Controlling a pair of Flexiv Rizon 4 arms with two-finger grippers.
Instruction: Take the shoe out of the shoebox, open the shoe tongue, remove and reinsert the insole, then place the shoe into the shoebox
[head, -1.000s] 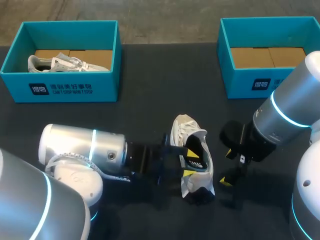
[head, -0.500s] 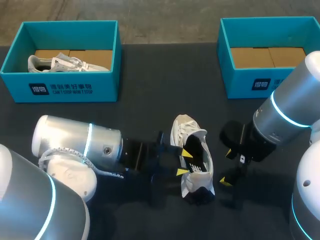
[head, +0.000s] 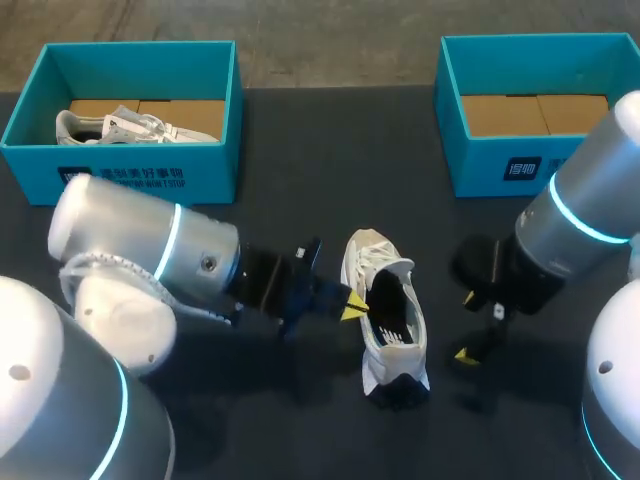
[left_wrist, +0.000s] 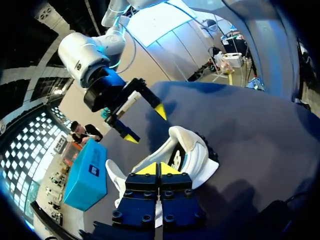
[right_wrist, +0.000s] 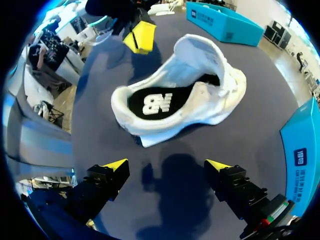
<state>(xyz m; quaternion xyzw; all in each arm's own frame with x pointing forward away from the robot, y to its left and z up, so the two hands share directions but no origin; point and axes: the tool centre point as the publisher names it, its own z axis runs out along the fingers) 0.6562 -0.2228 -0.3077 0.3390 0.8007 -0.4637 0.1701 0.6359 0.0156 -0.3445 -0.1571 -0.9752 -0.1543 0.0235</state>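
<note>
Shoe (head: 390, 320) sits loose!
Left gripper (head: 352, 305) tips pressed together, right gripper (head: 466, 325) spread wide; one nudge could skid it away.

White matt cloth on shoe (head: 388, 318) upper, soft, creased. Smooth black matt insole (right_wrist: 155, 102) inside. Dark matt counter (head: 300, 150), even finish. Teal card, matt, on left shoebox (head: 215, 170) and right shoebox (head: 480, 165), with plain brown card floors. Glossy smooth silver-white shells on left arm (head: 140, 250) and right arm (head: 585, 230); metal or plastic unclear. Black matt fingers (right_wrist: 234, 184), yellow plastic-looking tips.
</note>
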